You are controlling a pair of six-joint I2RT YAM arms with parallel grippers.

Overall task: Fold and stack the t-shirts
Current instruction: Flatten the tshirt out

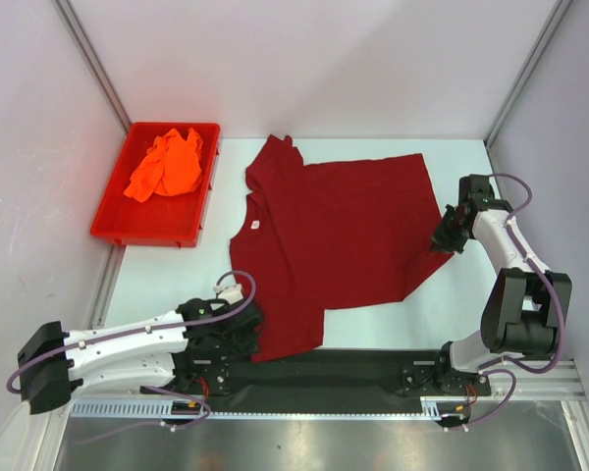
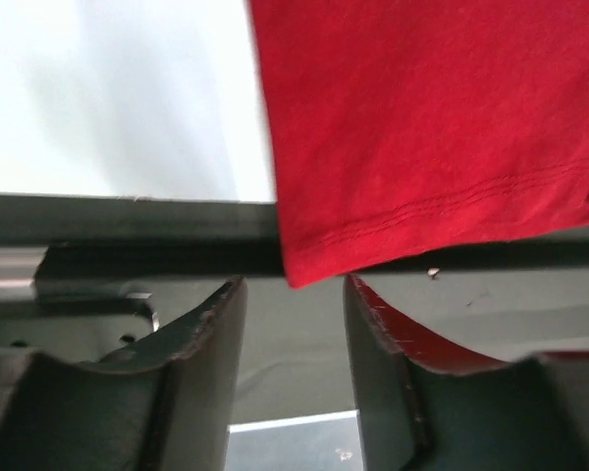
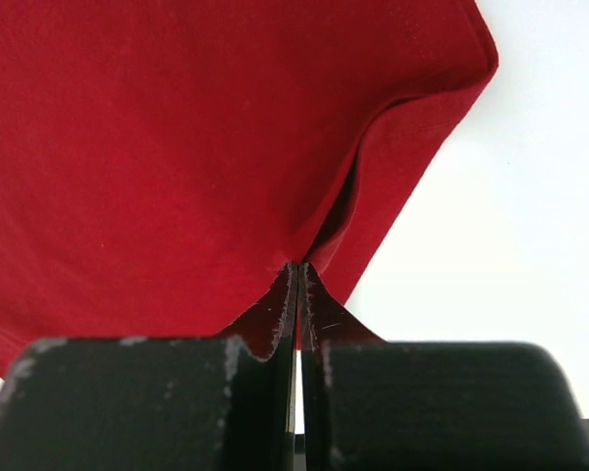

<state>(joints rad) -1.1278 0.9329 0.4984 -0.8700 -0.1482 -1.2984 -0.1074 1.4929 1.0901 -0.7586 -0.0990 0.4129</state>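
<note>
Maroon t-shirt [image 1: 344, 226] is lying spread out in the middle of the white table [image 1: 412, 314], with its collar toward the left and its near-left corner reaching onto the black strip [image 1: 373, 365] at the near edge. The orange t-shirt [image 1: 165, 167] is lying crumpled in the red bin [image 1: 108, 224] at the far left, well apart from the maroon one. The right gripper [image 3: 297, 267] is pinching the maroon cloth at the right side of the shirt, its jaws pressed together on a small fold that is rising into a peak. The left gripper [image 2: 293, 294] is sitting low at the near-left corner. Its jaws are standing apart, and the hem corner is lying just at the mouth of the gap, not clearly between the fingers. I am judging that the first fold is only being prepared. The main risk is coming from the left side: if the jaws are closing while the corner is outside them, or is held only by its very tip, the cloth may be slipping out when the arm is lifting. Then only the right side would be rising, and the shirt would be dragging and twisting on the table instead of folding straight. The right pinch is also looking small, so a quick pull may be tearing it loose.
</note>
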